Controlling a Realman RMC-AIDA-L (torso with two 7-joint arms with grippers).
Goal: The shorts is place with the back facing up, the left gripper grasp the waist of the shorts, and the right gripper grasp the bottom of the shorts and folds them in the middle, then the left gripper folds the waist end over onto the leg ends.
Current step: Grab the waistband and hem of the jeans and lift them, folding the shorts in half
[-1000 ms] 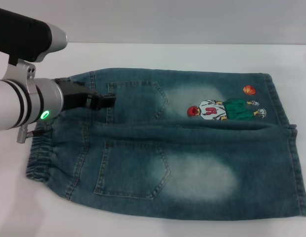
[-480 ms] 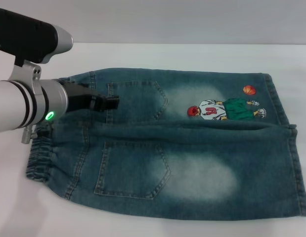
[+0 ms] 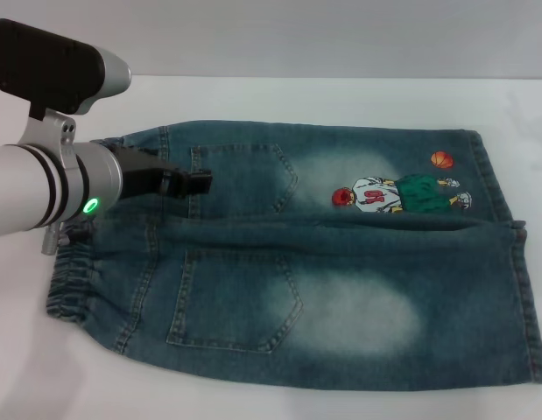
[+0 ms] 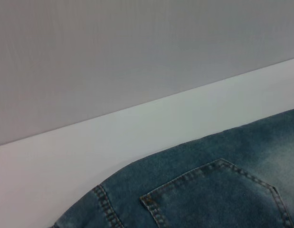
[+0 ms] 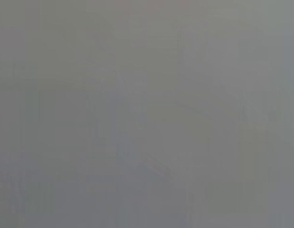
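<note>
Hovering over the waist end of the shorts [image 3: 288, 254], our left gripper [image 3: 193, 182] is the one claw we can list. Its black prongs point along the garment, their tips above the seam beside the upper back pocket [image 3: 240, 179]. We cannot tell how far the prongs stand apart, nor whether they touch the denim. We see nothing held in them. Behind the claw come the black wrist, the silver-white arm with black rings, and one small green light [image 3: 93, 207].

Our right gripper does not show in the head view, and its wrist view is a blank grey field.

Shorts: one pair, blue faded denim, lying flat with the back up on the white table [image 3: 341, 101]. The puckered elastic waist [image 3: 65, 284] lies at our left; the leg ends [image 3: 516, 262] lie at our right.

Back pockets: two, the upper one partly under the claw, the lower pocket [image 3: 235, 302] fully in view.

Pale washed patches: two, one on each leg next to its pocket.

Prints: one cartoon player [image 3: 400, 194] on the far leg near its hem, and one orange ball [image 3: 440, 159] just beyond it.

Legs: two, lying side by side and touching along the middle seam.

The left wrist view gives one pocket corner [image 4: 218, 194], stitched denim and bare table beyond.
</note>
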